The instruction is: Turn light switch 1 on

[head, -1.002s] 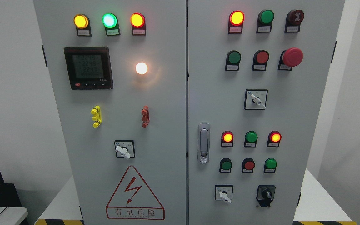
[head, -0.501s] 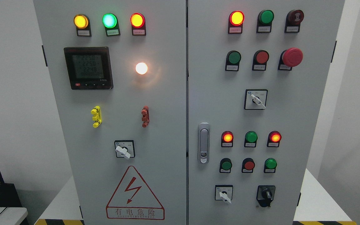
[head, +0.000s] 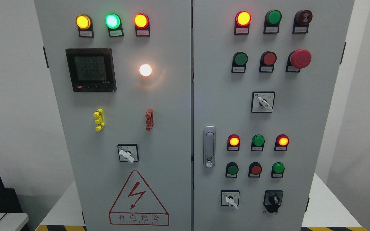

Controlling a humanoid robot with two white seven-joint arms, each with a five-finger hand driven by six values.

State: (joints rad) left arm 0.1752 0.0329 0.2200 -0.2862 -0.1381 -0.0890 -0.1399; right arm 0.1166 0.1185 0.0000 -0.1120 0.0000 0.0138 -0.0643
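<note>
Facing: grey two-door electrical cabinet (head: 172, 106), straight on, filling most of the head view.
Hands: neither robot hand or arm shows up anywhere in the shot, so can't tell what the fingers are doing or how far off any switch they are.
Light switch 1: honestly can't tell which one it is, the tags under the controls are too small to read.
Switch candidates: left-door selector (head: 127, 155), white handle pointing down-right, sits low on the left door just above the warning triangle (head: 138, 199); upper selector (head: 263, 102), mid right door, white handle down-right; lower selector (head: 230, 199), bottom of the right door, also down-right; black knob (head: 273, 200), just beside it to the right.
Left door top: amber lamp (head: 83, 21), green lamp (head: 112, 21) and red lamp (head: 141, 21), all lit in a row.
Below that: digital meter (head: 90, 70) with a lit screen, and a glowing white lamp (head: 145, 70) to its right.
Mid left door: yellow clip (head: 98, 119) and red clip (head: 149, 119), side by side but well apart.
Right door: red mushroom button (head: 300, 58) upper right, door latch (head: 209, 146) on the left edge, and rows of red and green lamps and buttons, some lit.
Floor level: white table (head: 324, 205) edges poke out on both sides of the cabinet.
</note>
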